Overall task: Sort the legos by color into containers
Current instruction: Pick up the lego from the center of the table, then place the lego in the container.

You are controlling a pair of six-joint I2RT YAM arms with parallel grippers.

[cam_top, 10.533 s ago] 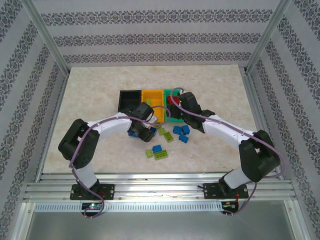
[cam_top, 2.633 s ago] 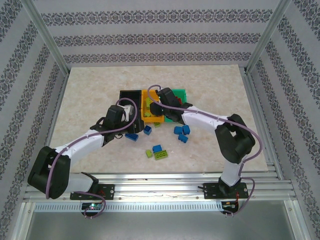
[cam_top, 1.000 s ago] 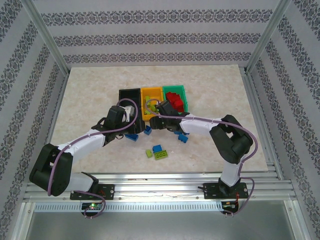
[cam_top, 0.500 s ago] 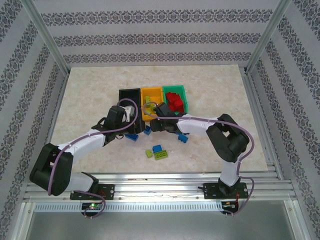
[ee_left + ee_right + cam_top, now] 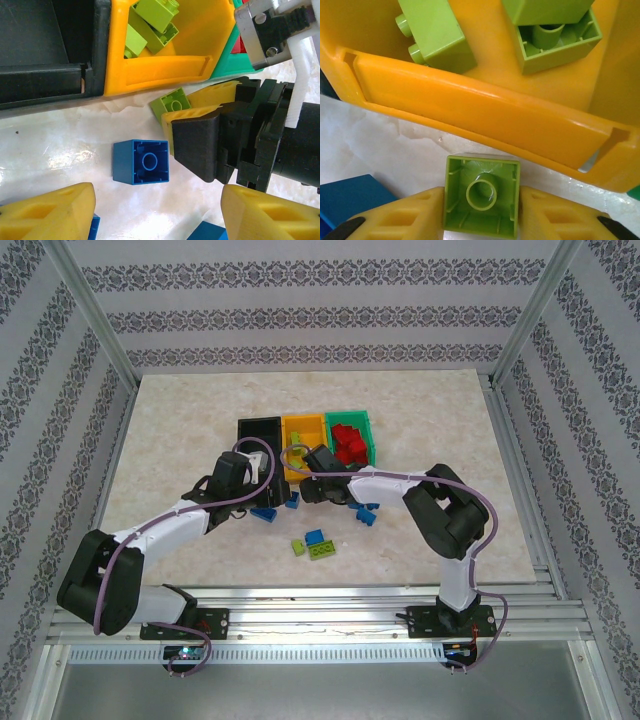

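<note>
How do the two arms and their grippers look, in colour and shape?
The left arm and right arm have white links and bulky black joints. A thin purple cable runs along each. The left gripper and right gripper have yellow wedge-shaped fingers with hollow pockets, on black bodies.

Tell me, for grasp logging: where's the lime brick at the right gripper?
Right wrist view, bottom centre: the lime brick lies between the right gripper's fingers, just outside the orange-yellow bin.

Wall ahead
Our right gripper's (image 5: 481, 202) lime brick (image 5: 480, 192) faces the orange-yellow bin (image 5: 485, 120) at twelve o'clock; bare table (image 5: 395, 145) at ten.
</note>
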